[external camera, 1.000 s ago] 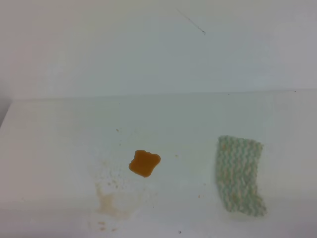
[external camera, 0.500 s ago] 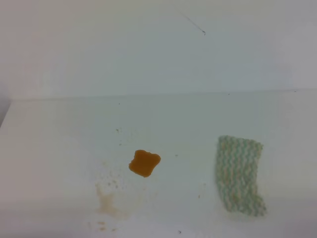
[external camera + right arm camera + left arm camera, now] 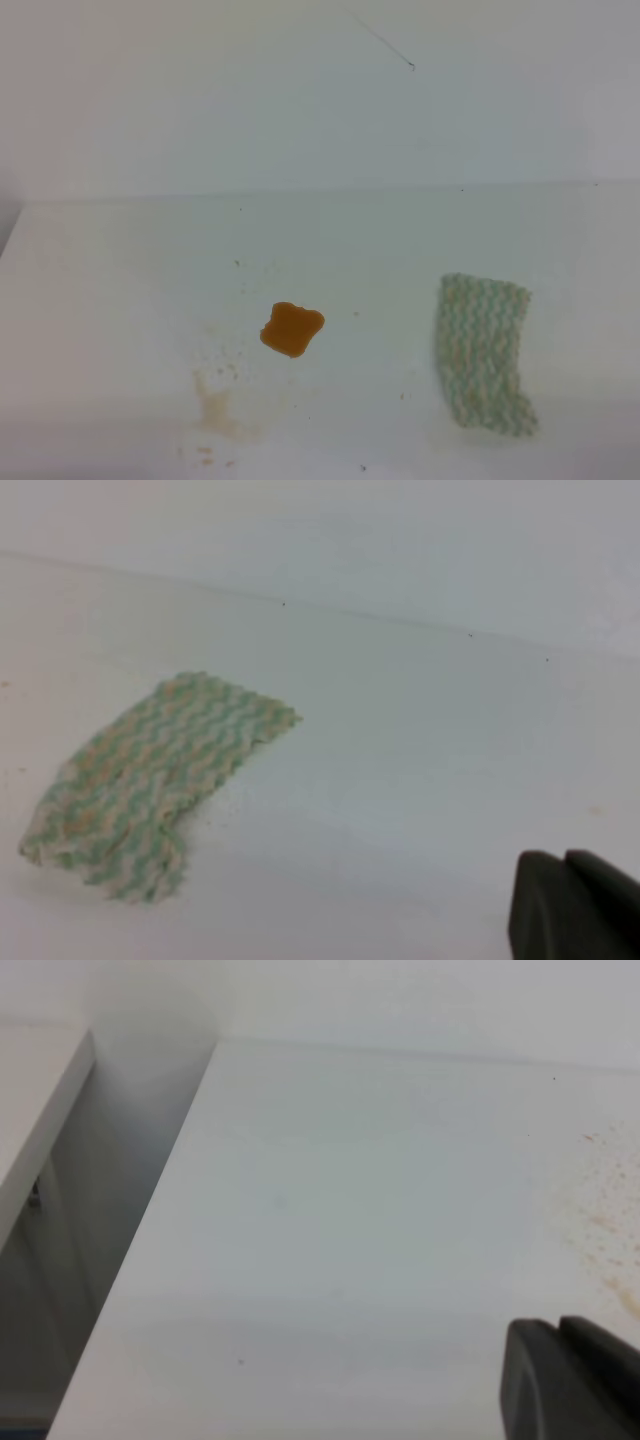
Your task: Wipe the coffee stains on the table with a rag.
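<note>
On the white table [image 3: 120,290] lie the coffee stains: a glossy orange-brown blob [image 3: 292,329] near the middle, with tan smudges [image 3: 215,410] and specks to its lower left. The pale green and cream rag [image 3: 482,352] lies flat to the blob's right, apart from it. Neither gripper shows in the high view. In the right wrist view the rag [image 3: 150,780] is at the left and my right gripper [image 3: 565,860] sits shut and empty at the lower right, well away from it. My left gripper [image 3: 558,1328] is shut too, near some brown specks [image 3: 600,1225].
A white wall [image 3: 300,100] rises behind the table, with a thin dark line [image 3: 385,42] on it. In the left wrist view the table's left edge [image 3: 150,1260] drops into a dark gap, and another white surface [image 3: 40,1110] stands beyond it.
</note>
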`<act>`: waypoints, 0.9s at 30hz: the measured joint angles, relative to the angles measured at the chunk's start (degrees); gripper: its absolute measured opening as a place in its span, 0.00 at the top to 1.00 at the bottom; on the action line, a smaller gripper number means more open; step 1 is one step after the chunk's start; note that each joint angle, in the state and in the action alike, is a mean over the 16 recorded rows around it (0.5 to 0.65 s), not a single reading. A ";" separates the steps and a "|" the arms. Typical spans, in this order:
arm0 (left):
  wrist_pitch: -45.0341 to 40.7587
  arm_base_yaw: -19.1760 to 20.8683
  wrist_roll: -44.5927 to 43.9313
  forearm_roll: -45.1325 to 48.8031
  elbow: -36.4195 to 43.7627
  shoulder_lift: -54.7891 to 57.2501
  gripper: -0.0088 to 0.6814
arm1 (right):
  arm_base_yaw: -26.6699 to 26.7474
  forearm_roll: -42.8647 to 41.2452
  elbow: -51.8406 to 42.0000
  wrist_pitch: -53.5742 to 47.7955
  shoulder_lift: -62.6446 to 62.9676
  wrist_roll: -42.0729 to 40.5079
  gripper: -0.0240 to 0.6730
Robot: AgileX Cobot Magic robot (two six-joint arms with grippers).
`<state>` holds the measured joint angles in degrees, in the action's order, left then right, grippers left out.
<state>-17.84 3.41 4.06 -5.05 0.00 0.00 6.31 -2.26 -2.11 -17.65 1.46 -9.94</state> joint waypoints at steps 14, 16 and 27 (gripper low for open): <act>0.00 0.00 0.00 0.00 0.00 0.00 0.99 | 0.00 0.08 0.13 0.22 -0.09 0.05 0.97; 0.00 0.00 0.00 0.00 0.00 0.00 0.99 | 0.00 0.69 0.13 0.51 -0.09 0.22 0.97; 0.00 0.00 0.00 0.00 0.00 0.00 0.99 | 0.00 9.09 0.16 11.28 -0.09 2.39 0.97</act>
<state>-17.84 3.41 4.06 -5.05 0.00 0.00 6.30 6.84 -1.95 -6.36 1.37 -7.55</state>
